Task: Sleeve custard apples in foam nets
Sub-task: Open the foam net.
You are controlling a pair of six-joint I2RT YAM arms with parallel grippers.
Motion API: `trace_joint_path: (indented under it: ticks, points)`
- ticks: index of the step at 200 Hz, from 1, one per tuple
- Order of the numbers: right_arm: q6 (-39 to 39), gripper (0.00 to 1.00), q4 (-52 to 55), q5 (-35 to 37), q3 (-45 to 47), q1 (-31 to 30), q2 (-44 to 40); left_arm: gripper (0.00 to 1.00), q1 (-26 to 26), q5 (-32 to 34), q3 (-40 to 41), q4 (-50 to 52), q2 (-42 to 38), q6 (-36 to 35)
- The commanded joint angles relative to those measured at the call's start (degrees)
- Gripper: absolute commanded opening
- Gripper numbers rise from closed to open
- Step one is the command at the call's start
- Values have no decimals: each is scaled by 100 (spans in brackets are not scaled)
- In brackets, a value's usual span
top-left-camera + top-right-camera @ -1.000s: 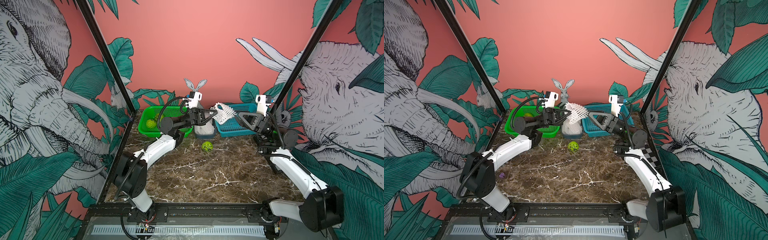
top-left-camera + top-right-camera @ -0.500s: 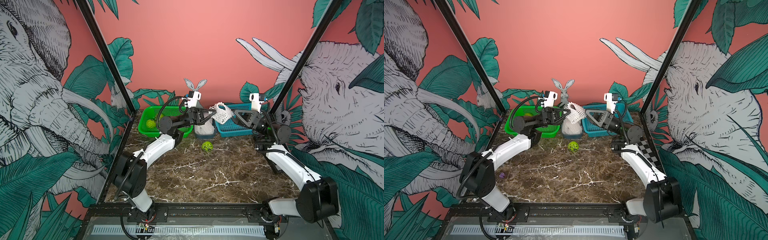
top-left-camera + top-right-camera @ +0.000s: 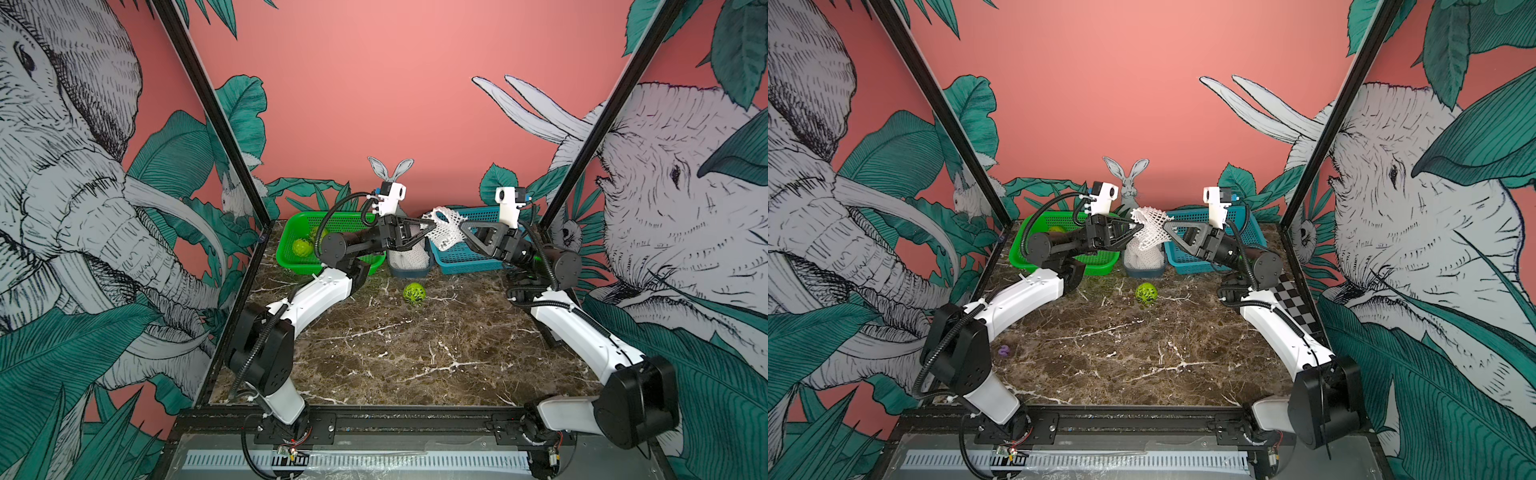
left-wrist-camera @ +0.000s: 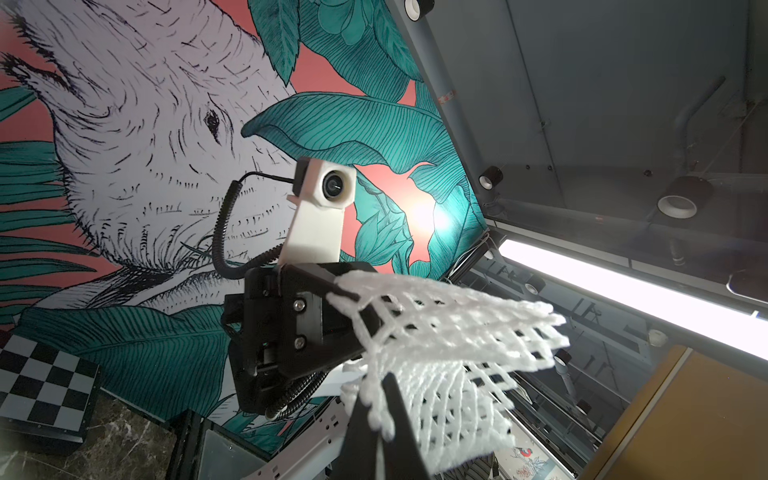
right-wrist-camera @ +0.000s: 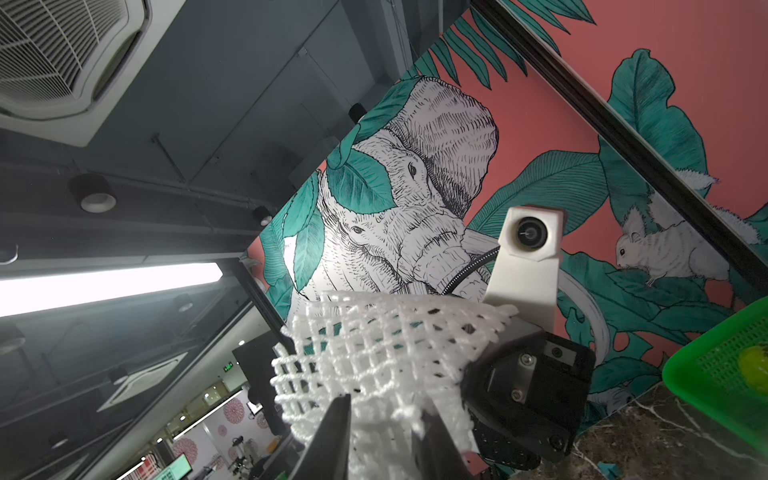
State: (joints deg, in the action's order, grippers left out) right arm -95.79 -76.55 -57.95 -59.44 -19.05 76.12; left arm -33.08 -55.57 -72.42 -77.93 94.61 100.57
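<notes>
Left gripper [image 3: 432, 226] is clamped tight on one lip of the foam net [image 3: 444, 228], holding it in the air at the back of the table [image 3: 395, 353]. It hangs above the dark tub [image 3: 409, 266] of spare nets, which sits between the green basket [image 3: 320, 215] and the blue basket [image 3: 469, 259]. Right gripper [image 3: 460, 227] faces it nose to nose, tips at the net's opposite lip.

Both top views: a loose fruit [image 3: 1146, 293] sits bare on the table just in front of the tub, below the net and well apart from it. A second fruit [image 3: 302, 248] is in the green basket.

Left wrist view: the net [image 4: 436, 332] has its lip pinched between this arm's fingers [image 4: 388, 399]. The mesh fans out from the pinch. The other arm's tips are hidden behind it.

Right wrist view: the jaws stand a little apart with the net's edge [image 5: 386, 353] between the fingers [image 5: 332, 432]. Can't tell from this angle whether they're actually biting the foam or just straddling it.

Step, as I read it: getting a two-handed hold to open the sleeve mouth. No fruit is sleeved in view.

Next: the right side needs a firm bite on the far lip. Then pull the arms apart so the tube opens, and bring the open mouth down over the loose fruit.

Net: white, soft, diamond holes, lying mostly flat rather than as a round tube. It looks floppy and springy, so the mouth will likely collapse if either pinch is shallow.
</notes>
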Motion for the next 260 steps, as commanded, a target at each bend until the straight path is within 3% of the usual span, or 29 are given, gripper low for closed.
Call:
trace_joint_path:
  ticks: [1, 8, 20, 42, 81, 100, 117, 128, 136, 145, 156, 183, 206, 260]
  points:
    - [-197, 11, -448, 58, -58, -6, -176, 0, -4, -70, -131, -249, 5, 173]
    - [-186, 0, -441, 71, -62, -10, -183, 0, 6, -76, -138, -255, 0, 164]
    - [-177, 0, -439, 120, -65, 15, -180, 4, 7, -57, -141, -249, -14, 153]
    - [-220, 0, -437, 192, -77, 67, -93, 25, 8, -20, -79, -256, -72, 107]
    - [-229, 0, -447, 270, -94, 68, -37, 40, 47, 69, 187, -249, -197, -59]
    - [-241, 0, -444, 276, -107, 76, -26, 39, 63, 107, 276, -255, -253, -117]
    - [-255, 0, -443, 289, -104, 77, -9, 26, 75, 134, 324, -251, -310, -160]
    - [-263, 0, -443, 318, -87, 77, 15, 23, 91, 145, 346, -249, -337, -180]
    - [-264, 0, -447, 354, -67, 77, 11, 26, 113, 177, 367, -250, -347, -169]
    - [-258, 0, -448, 377, -69, 77, 19, 37, 133, 203, 402, -249, -349, -169]
    - [-265, 0, -453, 388, -66, 77, 18, 39, 144, 209, 437, -251, -355, -188]
    - [-282, 0, -444, 434, -50, 85, 59, 28, 140, 233, 476, -249, -403, -237]
    - [-284, 0, -446, 457, -47, 78, 103, 0, 144, 257, 492, -253, -432, -288]
    - [-358, 0, -439, 495, 28, 153, 382, 0, 324, 507, 701, -256, -419, -327]
